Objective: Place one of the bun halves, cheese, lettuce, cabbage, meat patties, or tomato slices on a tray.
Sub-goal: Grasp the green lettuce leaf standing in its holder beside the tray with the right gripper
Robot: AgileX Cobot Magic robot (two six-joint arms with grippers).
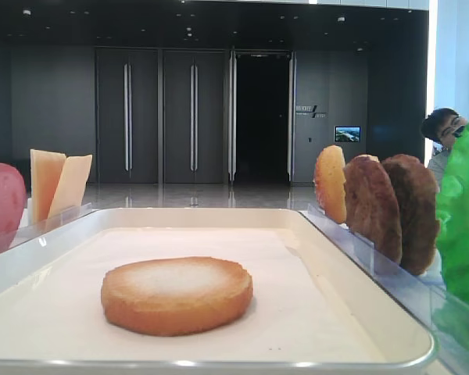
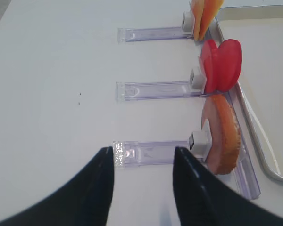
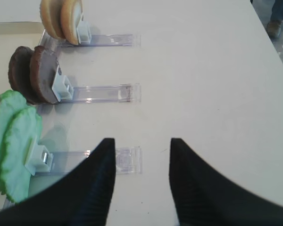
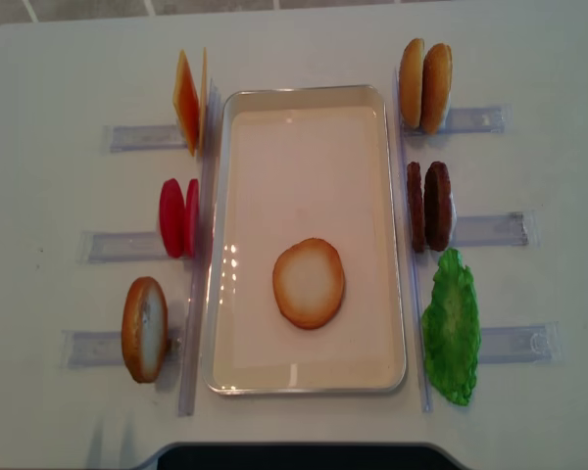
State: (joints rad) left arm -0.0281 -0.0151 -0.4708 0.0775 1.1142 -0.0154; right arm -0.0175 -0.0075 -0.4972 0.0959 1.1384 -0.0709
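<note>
One bun half (image 4: 309, 283) lies flat, pale face up, on the cream tray (image 4: 304, 93). Left of the tray, cheese (image 4: 186, 101), tomato slices (image 4: 176, 217) and another bun half (image 4: 144, 329) stand on edge in racks. To its right stand two bun halves (image 4: 424, 86), two meat patties (image 4: 428, 206) and lettuce (image 4: 452, 328). No cabbage is in view. My right gripper (image 3: 142, 141) is open and empty over bare table beside the lettuce (image 3: 14, 141) rack. My left gripper (image 2: 143, 149) is open and empty beside the standing bun half (image 2: 221, 136).
Clear plastic racks (image 3: 101, 93) (image 2: 153, 88) stick out sideways from each food stack across the white table. The tray's raised rim (image 1: 219, 212) runs between both rows. A person (image 1: 445, 133) stands beyond the table at the far right.
</note>
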